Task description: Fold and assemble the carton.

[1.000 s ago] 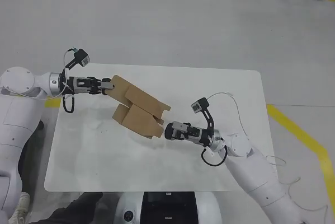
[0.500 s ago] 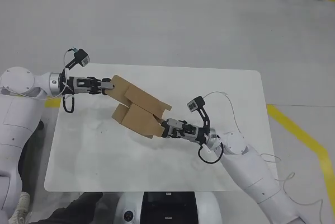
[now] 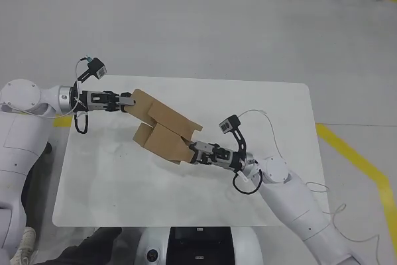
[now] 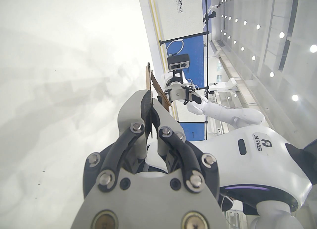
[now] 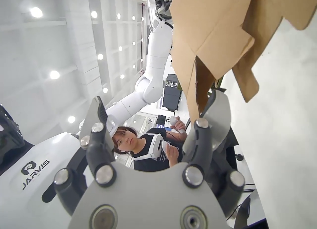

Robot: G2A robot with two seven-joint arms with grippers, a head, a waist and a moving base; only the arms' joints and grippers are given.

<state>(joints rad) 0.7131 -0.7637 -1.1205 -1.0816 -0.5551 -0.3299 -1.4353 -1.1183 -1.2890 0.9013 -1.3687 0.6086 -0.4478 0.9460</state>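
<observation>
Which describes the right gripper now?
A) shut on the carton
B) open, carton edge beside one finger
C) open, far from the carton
B: the right gripper has its fingers spread wide, with an edge of the carton close beside one of them; the left gripper is the one clamped on it.

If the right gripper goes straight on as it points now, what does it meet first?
Probably the carton: the open right gripper points at the end facing it, a flap edge close to one finger.
</observation>
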